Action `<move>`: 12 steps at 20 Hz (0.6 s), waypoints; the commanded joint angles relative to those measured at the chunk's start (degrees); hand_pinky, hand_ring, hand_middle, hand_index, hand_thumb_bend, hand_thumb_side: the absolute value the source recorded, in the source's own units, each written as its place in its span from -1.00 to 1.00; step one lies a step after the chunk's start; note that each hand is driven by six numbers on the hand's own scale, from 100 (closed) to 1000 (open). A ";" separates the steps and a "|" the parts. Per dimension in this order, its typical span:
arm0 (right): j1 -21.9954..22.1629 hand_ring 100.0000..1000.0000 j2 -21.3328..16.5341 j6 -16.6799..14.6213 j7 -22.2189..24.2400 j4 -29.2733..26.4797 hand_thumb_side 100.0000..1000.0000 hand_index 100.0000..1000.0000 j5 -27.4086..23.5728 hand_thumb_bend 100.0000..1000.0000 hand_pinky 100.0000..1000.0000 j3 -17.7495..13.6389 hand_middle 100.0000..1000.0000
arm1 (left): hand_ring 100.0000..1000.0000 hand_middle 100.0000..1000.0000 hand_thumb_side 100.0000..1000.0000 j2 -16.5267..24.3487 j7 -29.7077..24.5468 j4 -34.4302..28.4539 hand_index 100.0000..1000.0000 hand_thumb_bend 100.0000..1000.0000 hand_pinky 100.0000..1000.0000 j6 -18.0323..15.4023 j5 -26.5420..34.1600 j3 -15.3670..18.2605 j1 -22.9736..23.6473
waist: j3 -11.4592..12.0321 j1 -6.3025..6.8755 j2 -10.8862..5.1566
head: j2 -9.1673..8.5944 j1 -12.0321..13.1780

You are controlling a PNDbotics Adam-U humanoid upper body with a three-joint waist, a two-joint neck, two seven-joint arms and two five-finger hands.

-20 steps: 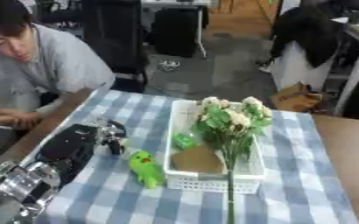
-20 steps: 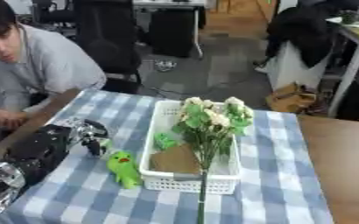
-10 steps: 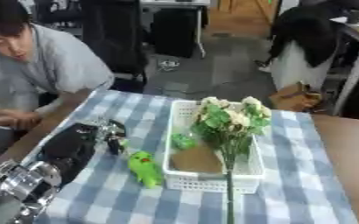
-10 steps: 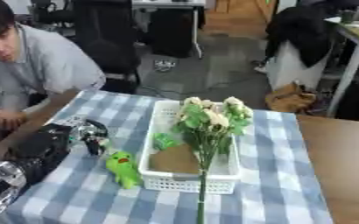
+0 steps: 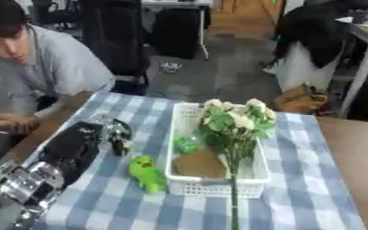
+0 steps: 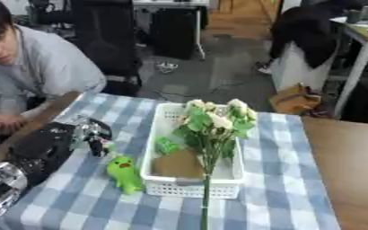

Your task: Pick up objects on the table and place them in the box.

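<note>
One blue checked cloth covers the table, left hand fingers unclear, office chairs behind

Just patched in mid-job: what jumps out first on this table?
The bouquet of pale flowers stands out, lying in the white basket mid-table, its stem sticking out over the near rim. A green toy stands on the checked cloth just left of the basket. The left hand rests further left, near the cloth's edge.
</note>
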 commanded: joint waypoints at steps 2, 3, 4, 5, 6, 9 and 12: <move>-0.93 0.44 -2.38 -0.42 -0.81 -0.86 -0.17 0.28 -0.28 -1.00 0.41 -0.24 0.31 | -0.99 -0.76 -0.86 1.84 -1.61 -2.16 -0.22 -1.00 -1.00 0.02 0.52 -0.72 -2.44 | 0.13 0.45 -0.73 | -0.60 -0.22; -0.93 0.44 -2.40 -0.39 -0.83 -0.86 -0.17 0.28 -0.28 -1.00 0.41 -0.24 0.31 | -0.99 -0.76 -0.86 1.92 -1.95 -2.43 -0.22 -1.00 -1.00 0.07 0.54 -0.86 -2.75 | 0.14 0.47 -0.75 | -0.58 -0.27; -0.93 0.44 -2.42 -0.38 -0.84 -0.86 -0.17 0.28 -0.27 -1.00 0.41 -0.23 0.31 | -0.99 -0.76 -0.87 2.00 -2.25 -2.66 -0.22 -1.00 -1.00 0.13 0.52 -0.98 -3.01 | 0.15 0.49 -0.77 | -0.52 -0.30; -0.94 0.44 -2.43 -0.36 -0.84 -0.86 -0.17 0.28 -0.27 -1.00 0.41 -0.22 0.31 | -0.99 -0.76 -0.87 2.12 -2.54 -2.85 -0.22 -1.00 -1.00 0.18 0.39 -1.14 -3.35 | 0.17 0.51 -0.79 | -0.43 -0.32; -0.95 0.44 -2.45 -0.35 -0.85 -0.86 -0.17 0.28 -0.28 -1.00 0.41 -0.21 0.31 | -0.99 -0.76 -0.87 2.24 -2.77 -3.06 -0.22 -1.00 -1.00 0.16 0.11 -1.34 -3.58 | 0.17 0.53 -0.81 | -0.38 -0.33; -0.95 0.44 -2.49 -0.36 -0.88 -0.86 -0.17 0.28 -0.28 -1.00 0.41 -0.20 0.31 | -0.99 -0.76 -0.87 2.54 -3.16 -3.65 -0.22 -1.00 -1.00 0.31 0.08 -1.28 -4.34 | 0.23 0.57 -0.84 | -0.31 -0.35; -0.89 0.44 -2.49 -0.37 -0.87 -0.86 -0.17 0.28 -0.26 -1.00 0.41 -0.18 0.31 | -1.00 -0.76 -0.87 2.66 -3.39 -4.23 -0.22 -1.00 -1.00 0.54 0.40 -1.28 -5.08 | 0.21 0.54 -0.89 | -0.33 -0.35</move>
